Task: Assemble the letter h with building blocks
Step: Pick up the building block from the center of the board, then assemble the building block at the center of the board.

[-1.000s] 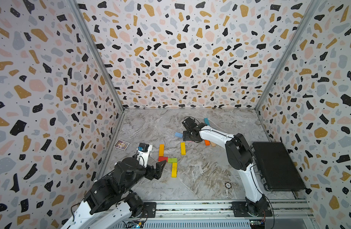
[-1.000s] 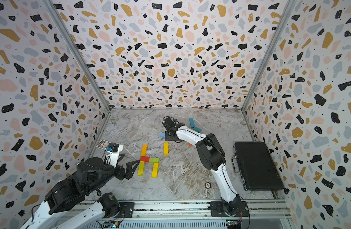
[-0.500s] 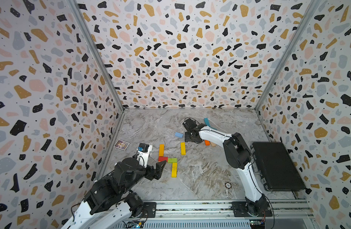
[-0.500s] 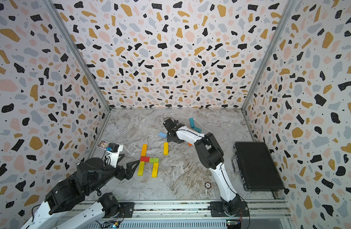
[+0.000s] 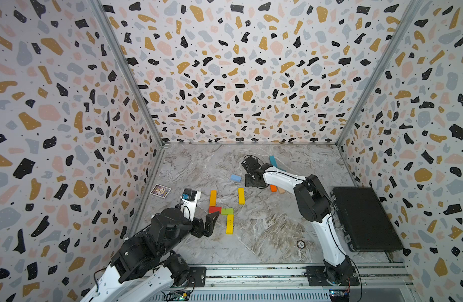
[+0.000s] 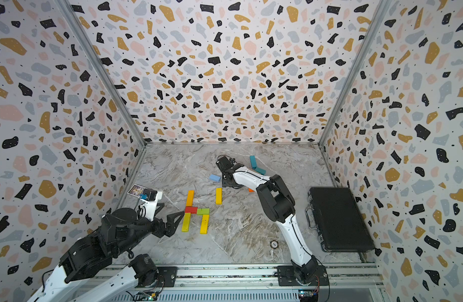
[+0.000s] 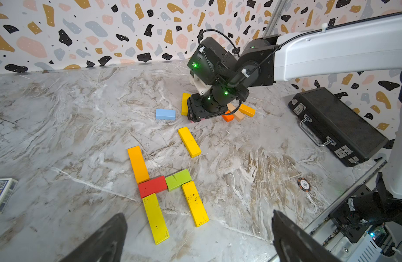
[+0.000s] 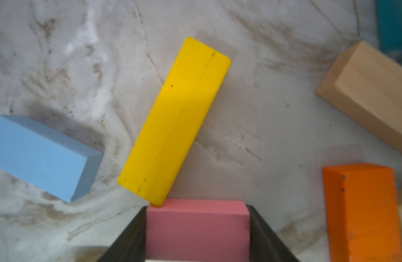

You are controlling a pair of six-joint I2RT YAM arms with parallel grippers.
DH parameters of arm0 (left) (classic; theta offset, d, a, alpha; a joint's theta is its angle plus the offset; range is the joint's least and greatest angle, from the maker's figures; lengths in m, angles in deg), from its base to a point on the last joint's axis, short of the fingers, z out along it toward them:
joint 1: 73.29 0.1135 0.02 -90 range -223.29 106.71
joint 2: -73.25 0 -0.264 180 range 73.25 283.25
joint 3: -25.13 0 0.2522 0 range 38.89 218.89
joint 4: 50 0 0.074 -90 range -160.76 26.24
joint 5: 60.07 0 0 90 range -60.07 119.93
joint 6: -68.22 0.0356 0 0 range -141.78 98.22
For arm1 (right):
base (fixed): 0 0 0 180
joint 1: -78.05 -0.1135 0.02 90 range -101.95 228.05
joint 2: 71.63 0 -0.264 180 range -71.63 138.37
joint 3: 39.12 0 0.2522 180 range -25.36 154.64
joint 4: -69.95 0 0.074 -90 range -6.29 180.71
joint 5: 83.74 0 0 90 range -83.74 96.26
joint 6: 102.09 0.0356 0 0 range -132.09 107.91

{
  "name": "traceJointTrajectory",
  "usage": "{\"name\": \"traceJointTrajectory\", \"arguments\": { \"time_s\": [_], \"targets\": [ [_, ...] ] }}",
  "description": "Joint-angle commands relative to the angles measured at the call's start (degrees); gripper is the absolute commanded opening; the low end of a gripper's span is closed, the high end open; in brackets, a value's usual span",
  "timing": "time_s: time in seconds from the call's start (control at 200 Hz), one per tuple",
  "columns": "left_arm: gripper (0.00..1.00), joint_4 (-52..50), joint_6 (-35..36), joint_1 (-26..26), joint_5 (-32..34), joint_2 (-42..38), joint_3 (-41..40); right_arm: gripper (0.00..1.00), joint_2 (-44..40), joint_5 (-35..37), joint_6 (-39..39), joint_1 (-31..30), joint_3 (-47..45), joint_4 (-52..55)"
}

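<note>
2 fingers (image 8: 130, 238) of the right tool (image 8: 197, 209) pinch the pink block (image 8: 197, 229).

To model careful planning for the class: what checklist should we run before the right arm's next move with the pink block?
1. Pink block sits between the fingers of the right tool: ok.
2. Pink block lifted off the table: cannot tell.
3. Neighbouring yellow block clear of it: not ok, a corner seems to touch.
4. Left tool open, touching no block: ok.
5. Red block and green block butted together: ok.
</note>
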Motion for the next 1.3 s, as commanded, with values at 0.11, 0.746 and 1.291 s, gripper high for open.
{"name": "traceJointTrajectory", "arguments": {
  "time_s": [0.11,0.746,1.291],
  "targets": [
    [0.99,2.0,0.7,0.4,0.4,0.0,-0.3,0.56,-13.3,0.3,-1.6,-1.9,-10.9,-1.0],
    [0.99,2.1,0.6,0.5,0.2,-0.6,-0.3,0.58,-20.6,4.4,12.3,-16.7,-24.4,-2.6],
    [0.99,2.0,0.9,0.5,0.6,-0.5,-0.2,0.59,-14.6,4.6,13.2,-17.9,-19.9,-1.9]
  ]
}}
